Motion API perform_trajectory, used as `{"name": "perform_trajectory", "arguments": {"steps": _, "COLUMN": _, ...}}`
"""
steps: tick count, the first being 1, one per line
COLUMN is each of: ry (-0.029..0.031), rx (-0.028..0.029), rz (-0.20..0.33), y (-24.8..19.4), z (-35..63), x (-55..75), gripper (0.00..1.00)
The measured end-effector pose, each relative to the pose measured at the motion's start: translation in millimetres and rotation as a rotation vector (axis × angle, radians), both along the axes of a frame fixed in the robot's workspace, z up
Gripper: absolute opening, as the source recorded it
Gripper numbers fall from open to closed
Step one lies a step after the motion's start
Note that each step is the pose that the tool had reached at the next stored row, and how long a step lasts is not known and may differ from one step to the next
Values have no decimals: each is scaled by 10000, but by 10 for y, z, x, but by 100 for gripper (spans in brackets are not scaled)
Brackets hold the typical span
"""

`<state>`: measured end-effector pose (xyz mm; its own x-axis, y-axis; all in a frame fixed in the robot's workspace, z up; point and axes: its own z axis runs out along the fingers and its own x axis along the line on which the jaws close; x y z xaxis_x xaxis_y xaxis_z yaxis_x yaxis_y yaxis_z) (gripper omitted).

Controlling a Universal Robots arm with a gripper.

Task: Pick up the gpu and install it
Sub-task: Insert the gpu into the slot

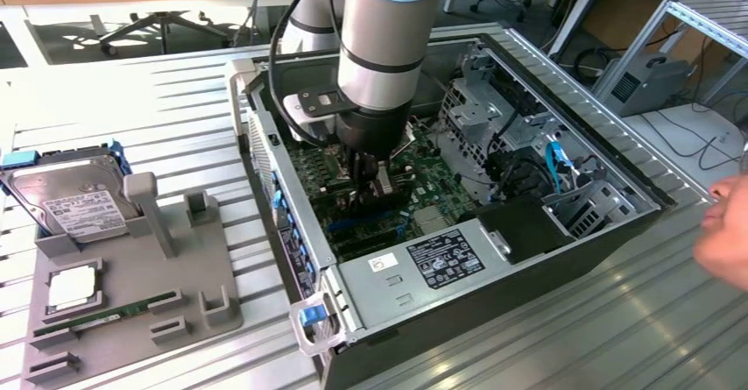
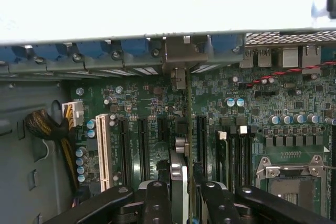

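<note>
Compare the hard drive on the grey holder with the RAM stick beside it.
The hard drive is a boxy silver block with a white label; the RAM stick is a slim green strip. The hard drive leans up at the grey holder's far end; the RAM stick lies low near its front. Both sit outside the computer case.
</note>
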<state>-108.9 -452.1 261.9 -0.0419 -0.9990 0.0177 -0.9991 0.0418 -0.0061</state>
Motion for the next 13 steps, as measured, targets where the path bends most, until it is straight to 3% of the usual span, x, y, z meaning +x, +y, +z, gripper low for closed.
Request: {"name": "perform_trajectory", "arguments": {"steps": 13, "ry": 1, "rx": 12, "rz": 184, "y": 0, "z": -30, "x": -1, "gripper": 27}}
